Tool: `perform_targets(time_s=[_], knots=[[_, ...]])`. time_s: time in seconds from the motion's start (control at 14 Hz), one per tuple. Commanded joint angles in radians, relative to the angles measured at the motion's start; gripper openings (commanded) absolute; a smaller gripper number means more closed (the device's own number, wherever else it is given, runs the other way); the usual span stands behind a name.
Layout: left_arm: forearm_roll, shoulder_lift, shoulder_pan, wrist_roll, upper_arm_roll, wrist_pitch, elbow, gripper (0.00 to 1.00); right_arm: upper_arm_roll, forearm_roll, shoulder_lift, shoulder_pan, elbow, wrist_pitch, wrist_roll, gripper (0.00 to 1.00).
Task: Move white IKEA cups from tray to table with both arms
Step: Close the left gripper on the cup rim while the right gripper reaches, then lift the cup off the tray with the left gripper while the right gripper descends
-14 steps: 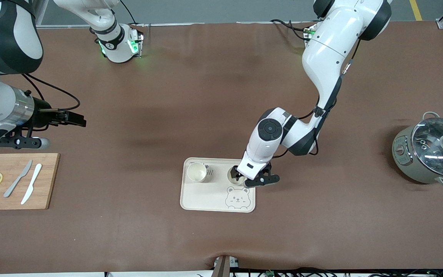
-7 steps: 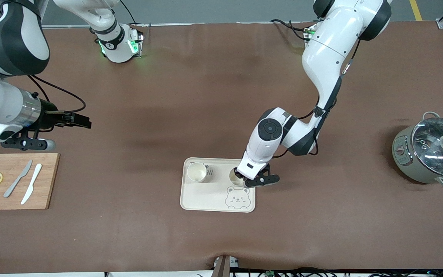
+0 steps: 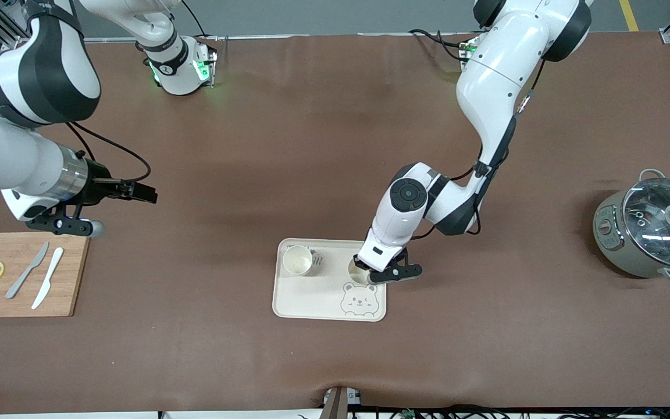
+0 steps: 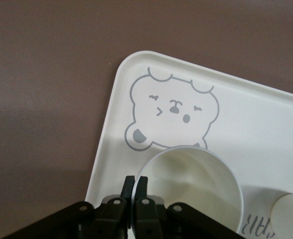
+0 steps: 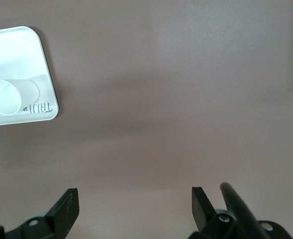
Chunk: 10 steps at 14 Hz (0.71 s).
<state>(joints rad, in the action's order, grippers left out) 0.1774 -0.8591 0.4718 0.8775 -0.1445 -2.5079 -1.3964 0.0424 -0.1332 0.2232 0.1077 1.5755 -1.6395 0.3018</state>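
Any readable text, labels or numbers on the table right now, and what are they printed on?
Short grey lettering on the cream bear tray, beside the free white cup: shown upside down in the right wrist view, too blurred to read.
Small round mark on the right arm's base: too small to read.
Pot front panel: no legible markings.

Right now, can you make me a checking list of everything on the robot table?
Surface: brown table, wrinkled at the edge nearest the front camera.
Job's things: two white cups on the bear tray; the free cup stands toward the right arm's end, the gripped cup beside the bear picture.
Clutter: cutting board with two lemon slices and two knives; lidded pot at the left arm's end.
Grippers: left gripper jaws pinched on its cup's rim; right gripper jaws open, empty, over bare table.
Cables: black cable looping along the right arm's wrist.
Surroundings: grey floor along the table's edge.
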Motion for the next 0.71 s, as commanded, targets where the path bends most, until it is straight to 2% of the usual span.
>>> perform_targets(time_s=[0.0,0.28,0.64], knots=[[0.030,0.002,0.011,0.031,0.008,-0.006,0.016,0.00,-0.002,-0.019,0.034,0.024,-0.026,-0.032,0.065,1.00],[0.033,0.035,0.008,0.031,0.008,0.012,0.014,0.00,-0.002,-0.016,0.062,0.067,-0.026,-0.063,0.143,1.00],[0.021,0.170,-0.015,0.000,-0.003,0.263,0.010,0.00,-0.002,-0.023,0.111,0.118,-0.026,-0.157,0.256,1.00]])
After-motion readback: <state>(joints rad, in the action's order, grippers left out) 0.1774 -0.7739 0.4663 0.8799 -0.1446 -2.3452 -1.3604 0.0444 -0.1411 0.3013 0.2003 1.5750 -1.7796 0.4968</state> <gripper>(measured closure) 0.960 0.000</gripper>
